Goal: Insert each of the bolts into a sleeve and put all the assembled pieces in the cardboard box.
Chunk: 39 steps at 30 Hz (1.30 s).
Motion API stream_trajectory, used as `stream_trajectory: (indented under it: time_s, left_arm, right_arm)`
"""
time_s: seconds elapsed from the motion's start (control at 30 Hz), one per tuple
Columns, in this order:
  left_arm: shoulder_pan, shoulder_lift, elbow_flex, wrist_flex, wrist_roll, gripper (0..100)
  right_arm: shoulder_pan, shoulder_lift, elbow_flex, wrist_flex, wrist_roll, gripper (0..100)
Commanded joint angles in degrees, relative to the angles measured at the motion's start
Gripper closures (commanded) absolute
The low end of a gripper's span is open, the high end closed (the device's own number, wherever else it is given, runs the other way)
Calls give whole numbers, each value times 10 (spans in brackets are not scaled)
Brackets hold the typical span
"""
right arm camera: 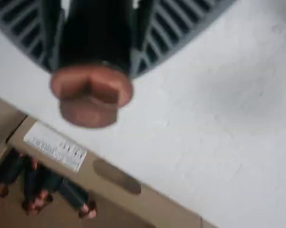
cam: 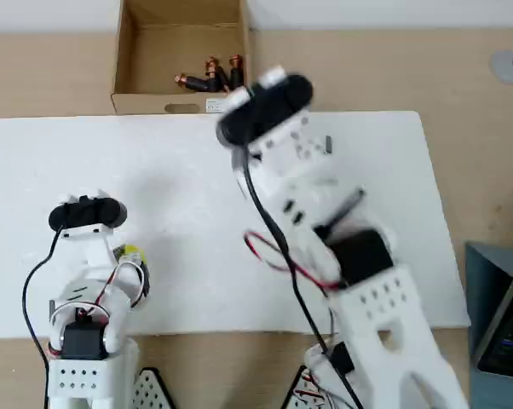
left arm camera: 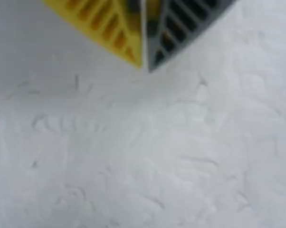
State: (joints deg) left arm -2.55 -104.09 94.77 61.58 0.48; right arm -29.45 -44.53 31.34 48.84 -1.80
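Right wrist view first: my right end effector is clamped on an assembled piece. Its ribbed grey jaws press on either side of the black sleeve, and the copper bolt head pokes out past the fingertips. I judge the grip is on the sleeve so the bolt stays seated for the carry. The piece hangs over the white mat, near the closest wall of the cardboard box, so the drop looks like the step in hand.

Inside the box lie the finished pieces; I count four copper heads in the high view, bunched toward the near wall.

My left end effector is closed with nothing in it, its yellow and grey tips meeting low over the mat. It is well apart from the box, which I take as parked out of the way.

A white label sits on the box's near wall. It carries lines of dark print too small for me to read. The worktop under the mat is plain wood.
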Motion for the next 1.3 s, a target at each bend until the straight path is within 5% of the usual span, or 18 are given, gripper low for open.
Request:
stream_trajectory:
  time_s: [0.0, 0.27, 0.53, 1.27]
  left_arm:
    - [-6, -5, -4, -11, 0, 998]
    - [-16, -5, -4, -11, 33, 998]
    - [-25, -5, -4, -11, 35, 997]
    - [-25, -5, -4, -11, 35, 997]
  right_arm:
    - [8, 74, -95, -39, -1, 990]
    - [11, 269, -243, -87, 1, 990]
    - [25, 491, -423, -163, 91, 990]
    - [12, 1030, -996, -152, 257, 989]
